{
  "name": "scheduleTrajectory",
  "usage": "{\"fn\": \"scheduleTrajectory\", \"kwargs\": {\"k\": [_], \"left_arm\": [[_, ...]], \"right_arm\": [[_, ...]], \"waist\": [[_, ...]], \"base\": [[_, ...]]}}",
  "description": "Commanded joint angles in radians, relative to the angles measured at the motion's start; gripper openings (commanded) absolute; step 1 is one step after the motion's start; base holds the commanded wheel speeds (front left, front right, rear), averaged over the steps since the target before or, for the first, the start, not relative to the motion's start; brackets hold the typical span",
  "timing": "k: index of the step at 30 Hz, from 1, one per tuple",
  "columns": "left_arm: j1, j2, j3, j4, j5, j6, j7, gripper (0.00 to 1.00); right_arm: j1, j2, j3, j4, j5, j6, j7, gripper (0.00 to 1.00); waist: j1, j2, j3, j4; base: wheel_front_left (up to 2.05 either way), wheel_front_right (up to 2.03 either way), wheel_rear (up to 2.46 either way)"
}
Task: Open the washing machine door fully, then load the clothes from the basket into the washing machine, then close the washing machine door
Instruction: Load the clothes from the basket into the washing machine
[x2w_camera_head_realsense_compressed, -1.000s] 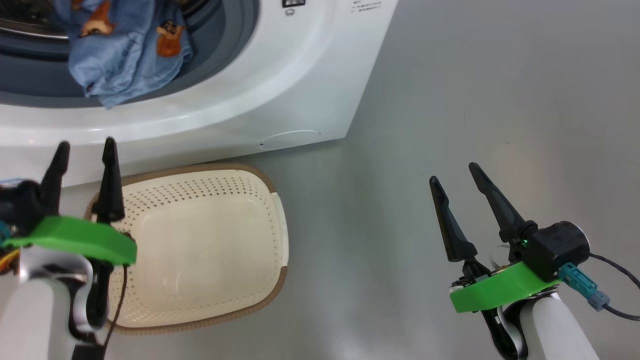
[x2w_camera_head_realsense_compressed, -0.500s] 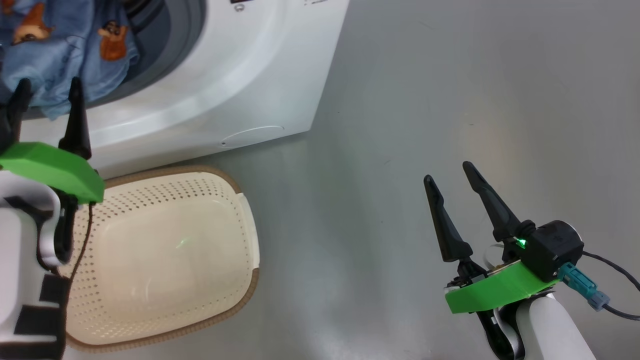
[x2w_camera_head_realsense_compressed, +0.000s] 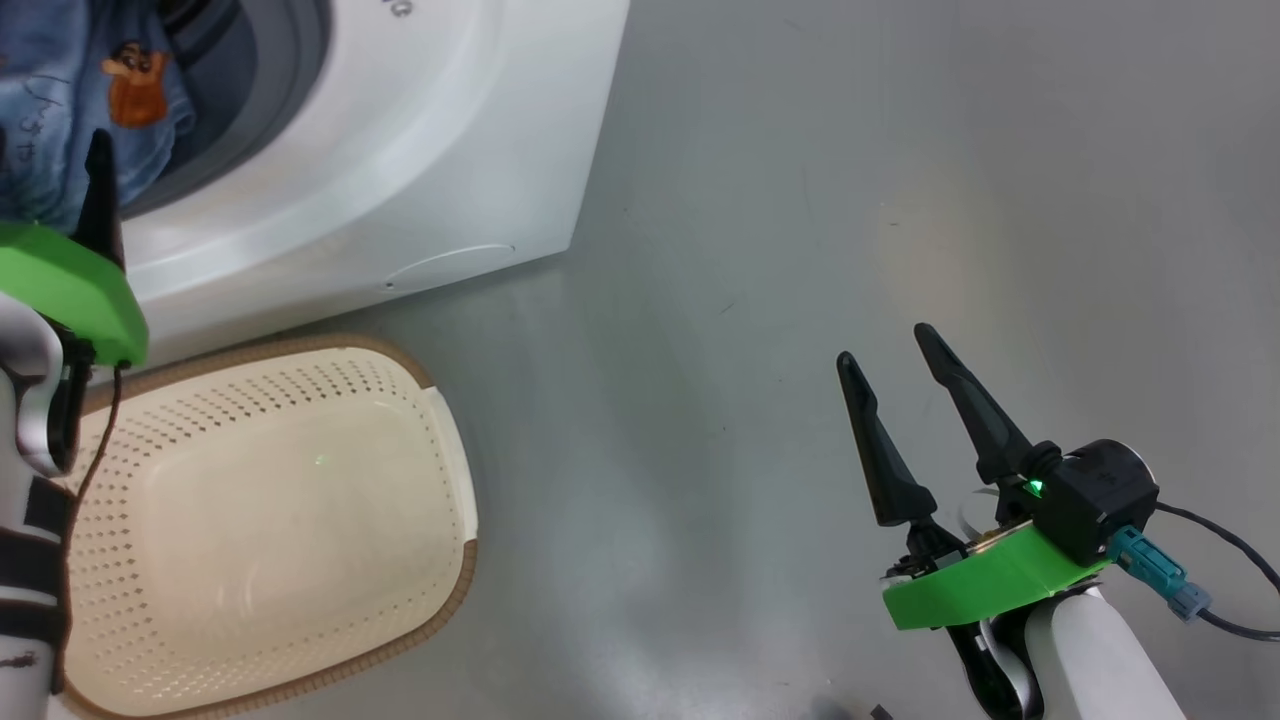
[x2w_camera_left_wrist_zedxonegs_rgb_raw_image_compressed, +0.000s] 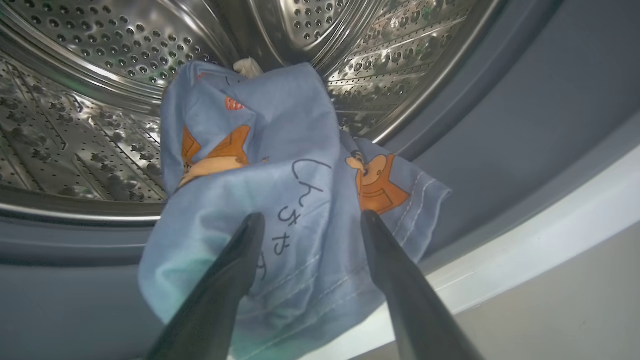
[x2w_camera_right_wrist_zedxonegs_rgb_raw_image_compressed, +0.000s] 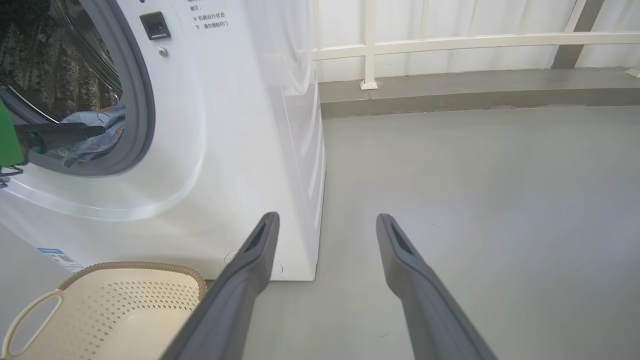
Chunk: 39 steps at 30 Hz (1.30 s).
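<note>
— How do the left fingers (x2w_camera_left_wrist_zedxonegs_rgb_raw_image_compressed: 220, 295) stand?

— Spread apart, with nothing pinched between them. In the left wrist view their tips lie over the clothes (x2w_camera_left_wrist_zedxonegs_rgb_raw_image_compressed: 280, 150), but I cannot tell whether they touch the fabric.

— And where exactly are the clothes?

— At the mouth of the washing machine (x2w_camera_head_realsense_compressed: 400, 150). The upper part of the blue bundle rests in the steel drum (x2w_camera_left_wrist_zedxonegs_rgb_raw_image_compressed: 100, 75). The lower part, with the orange figures and dark lettering, hangs out over the grey gasket (x2w_camera_left_wrist_zedxonegs_rgb_raw_image_compressed: 500, 125) toward the white front edge.

— Does the head view agree?

— Yes. One of the left fingers (x2w_camera_head_realsense_compressed: 100, 200) shows there, pointing up at the far left just in front of the clothes (x2w_camera_head_realsense_compressed: 60, 90), above the green wrist mount.

— The right fingers (x2w_camera_right_wrist_zedxonegs_rgb_raw_image_compressed: 240, 290)?

— Also parted, gripping nothing. They hang over the grey floor (x2w_camera_right_wrist_zedxonegs_rgb_raw_image_compressed: 475, 175), well apart from the machine, pointing past its right front corner.

— And the basket (x2w_camera_head_realsense_compressed: 250, 400)?

— On the floor just in front of the washing machine (x2w_camera_right_wrist_zedxonegs_rgb_raw_image_compressed: 225, 125), below its opening, brown rim up. The right wrist view shows the basket (x2w_camera_right_wrist_zedxonegs_rgb_raw_image_compressed: 125, 300) with one looped handle at the lower left, and a small blue label (x2w_camera_right_wrist_zedxonegs_rgb_raw_image_compressed: 55, 256) on the machine's front just above it.

— Anything further out?

— A cream railing (x2w_camera_right_wrist_zedxonegs_rgb_raw_image_compressed: 450, 42) along the far wall, behind the machine.
</note>
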<state>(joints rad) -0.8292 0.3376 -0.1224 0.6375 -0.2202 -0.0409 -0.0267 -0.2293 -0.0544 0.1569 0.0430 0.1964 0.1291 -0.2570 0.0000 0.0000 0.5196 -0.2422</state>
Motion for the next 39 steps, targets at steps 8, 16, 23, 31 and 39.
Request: {"fn": "scheduleTrajectory", "kwargs": {"k": [8,16,23,31,39], "left_arm": [[-0.084,0.080,-0.024,0.111,0.052,-0.008,-0.008,1.00],[-0.160,0.086,-0.066,0.230,0.086,-0.001,-0.009,1.00],[-0.215,0.082,-0.112,0.321,0.119,0.004,-0.021,0.60],[-0.252,0.072,-0.125,0.398,0.113,0.003,-0.072,0.00],[-0.313,0.076,-0.050,0.399,0.043,0.056,-0.201,0.00]], "right_arm": [[0.000,0.004,0.036,-0.030,0.006,0.002,-0.005,1.00],[0.007,0.004,0.046,-0.028,0.002,0.002,-0.005,1.00],[0.015,0.004,0.050,-0.025,-0.002,0.002,-0.005,1.00],[0.029,0.004,0.045,-0.027,0.003,0.002,-0.005,1.00],[0.036,0.004,0.067,-0.029,0.014,0.002,-0.005,1.00]], "waist": [[0.0000,0.0000,0.013,-0.024],[0.0000,0.0000,0.013,-0.039],[0.0000,0.0000,0.006,-0.052],[0.0000,0.0000,-0.004,-0.060],[0.0000,0.0000,-0.006,-0.070]], "base": [[0.00,0.00,0.00],[0.00,0.00,0.00],[0.00,0.00,0.00],[0.00,0.00,0.00],[0.00,0.00,0.00]]}}
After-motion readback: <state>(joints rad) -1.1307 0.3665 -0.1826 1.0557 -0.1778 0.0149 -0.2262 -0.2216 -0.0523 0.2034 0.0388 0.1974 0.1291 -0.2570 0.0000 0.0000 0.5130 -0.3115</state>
